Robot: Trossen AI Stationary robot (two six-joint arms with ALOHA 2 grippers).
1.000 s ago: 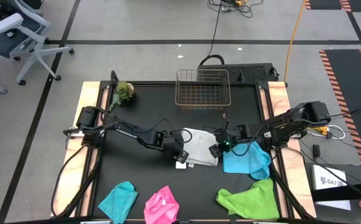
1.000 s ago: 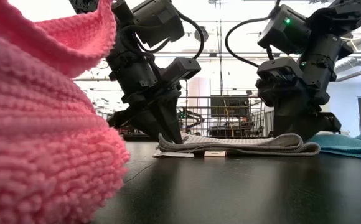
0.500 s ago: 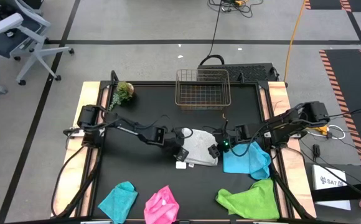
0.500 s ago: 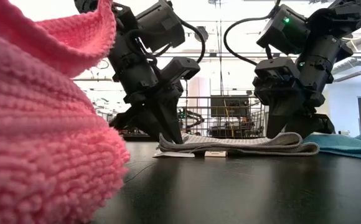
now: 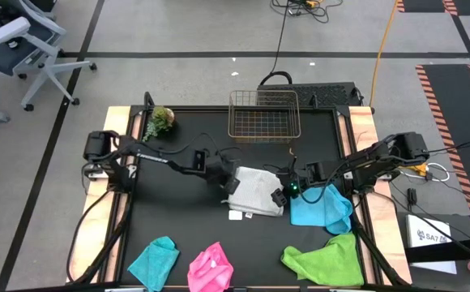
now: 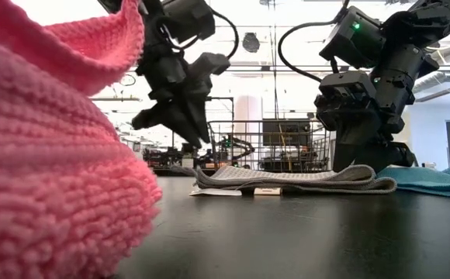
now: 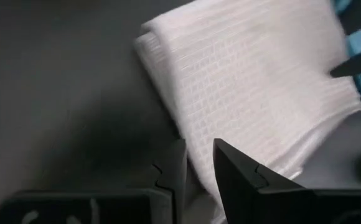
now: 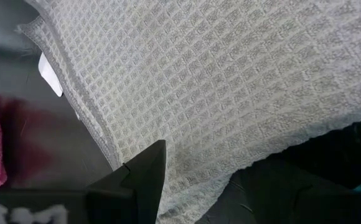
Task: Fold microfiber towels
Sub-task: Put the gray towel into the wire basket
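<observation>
white towel point(image 5: 255, 191) folded flat, long axis diagonal, tag corner toward front edge

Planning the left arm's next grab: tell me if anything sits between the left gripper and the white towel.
Nothing visible does. The left gripper hangs just above the white towel's left edge, with only bare black table beneath.

waffle-textured white cloth point(image 8: 230, 93); matt black table point(image 5: 178, 219).

The white towel point(image 5: 255, 191) lies folded flat at the counter's centre. The sky blue towel point(image 5: 322, 208) sits crumpled at 3 o'clock of it; lime green point(image 5: 329, 259), hot pink point(image 5: 211, 270) and teal point(image 5: 155, 260) lie bunched along 6 o'clock.
</observation>
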